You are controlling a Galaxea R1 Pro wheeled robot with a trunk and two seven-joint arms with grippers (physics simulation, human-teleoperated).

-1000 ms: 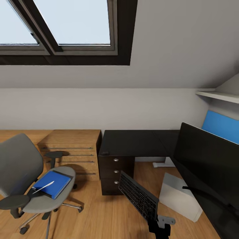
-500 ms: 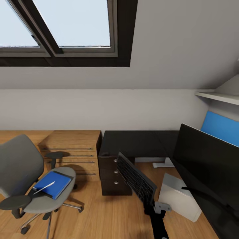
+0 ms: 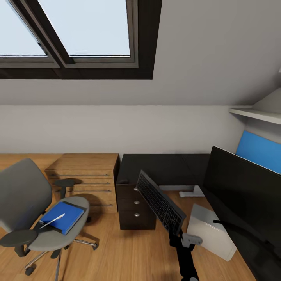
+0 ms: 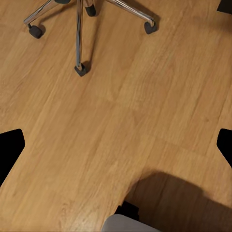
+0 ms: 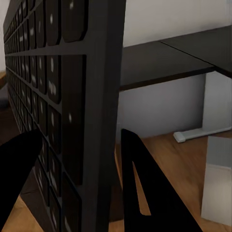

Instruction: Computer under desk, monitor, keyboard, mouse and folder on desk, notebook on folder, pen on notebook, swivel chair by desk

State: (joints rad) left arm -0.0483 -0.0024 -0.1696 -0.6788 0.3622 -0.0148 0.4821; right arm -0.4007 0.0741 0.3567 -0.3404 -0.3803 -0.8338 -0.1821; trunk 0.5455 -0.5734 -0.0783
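Black-keyed keyboard (image 3: pixel 160 201) is clamped edge-on by right gripper (image 3: pixel 180 236), w/ desk (image 3: pixel 156 168) at 12 o'clock; prob needs levelling, then lowering beside monitor (image 3: pixel 244 193).

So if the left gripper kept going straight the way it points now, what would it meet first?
Most likely the bare wooden floor. The left gripper looks down at open planks, with the swivel chair base off to one side, though depth is unclear.
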